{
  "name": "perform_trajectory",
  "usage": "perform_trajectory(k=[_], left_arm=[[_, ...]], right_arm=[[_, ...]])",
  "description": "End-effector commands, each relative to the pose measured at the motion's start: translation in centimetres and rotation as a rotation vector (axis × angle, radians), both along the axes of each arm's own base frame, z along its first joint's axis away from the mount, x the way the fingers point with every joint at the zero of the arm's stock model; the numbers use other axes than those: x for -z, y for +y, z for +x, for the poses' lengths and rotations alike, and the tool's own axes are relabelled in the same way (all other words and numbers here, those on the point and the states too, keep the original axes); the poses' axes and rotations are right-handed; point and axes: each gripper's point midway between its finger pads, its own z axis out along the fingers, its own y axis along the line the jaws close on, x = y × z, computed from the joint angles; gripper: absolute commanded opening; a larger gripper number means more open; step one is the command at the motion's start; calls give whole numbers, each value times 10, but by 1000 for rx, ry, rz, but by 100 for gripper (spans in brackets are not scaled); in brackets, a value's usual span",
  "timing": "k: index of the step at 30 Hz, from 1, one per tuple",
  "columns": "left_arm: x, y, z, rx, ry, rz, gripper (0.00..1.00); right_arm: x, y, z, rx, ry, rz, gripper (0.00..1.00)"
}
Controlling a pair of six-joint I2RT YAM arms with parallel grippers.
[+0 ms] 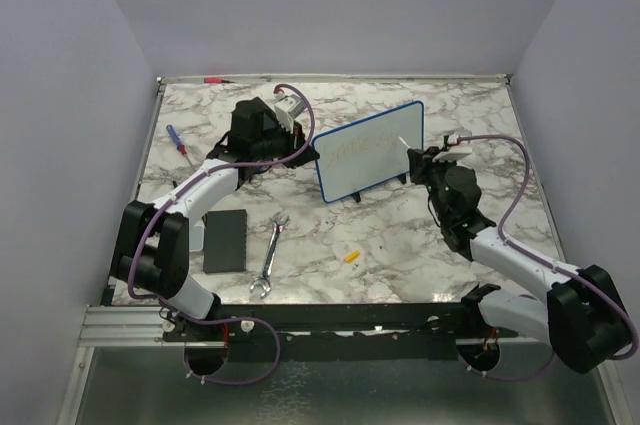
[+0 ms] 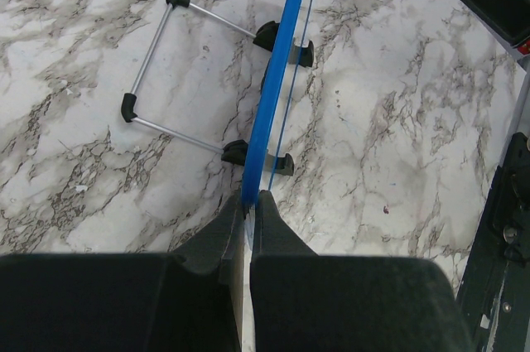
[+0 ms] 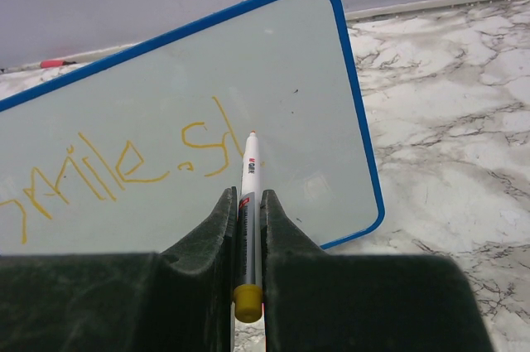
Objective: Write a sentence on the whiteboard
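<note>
My left jaws are closed on the thin blue frame at the left edge of the whiteboard (image 1: 370, 150). It stands tilted on the marble table (image 1: 420, 235) between my 2 arms, on small black feet (image 2: 286, 164) with a wire stand (image 2: 153, 79) behind. Its white face has rounded corners and carries the sentence (image 3: 116, 166) in thin yellow handwriting: "smile." and about 2 more letters. My right jaws grip a white marker (image 3: 251, 174), its tip just beside the last stroke.
</note>
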Motion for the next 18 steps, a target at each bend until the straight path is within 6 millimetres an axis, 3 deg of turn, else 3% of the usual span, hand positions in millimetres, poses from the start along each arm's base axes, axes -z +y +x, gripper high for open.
perform_trajectory(k=[1, 18], left_arm=[[-3, -2, -8, 16, -6, 4, 0], [-2, -2, -9, 17, -4, 4, 0]], right_arm=[[-15, 2, 9, 0, -36, -3, 1], [-14, 11, 14, -42, -42, -24, 1]])
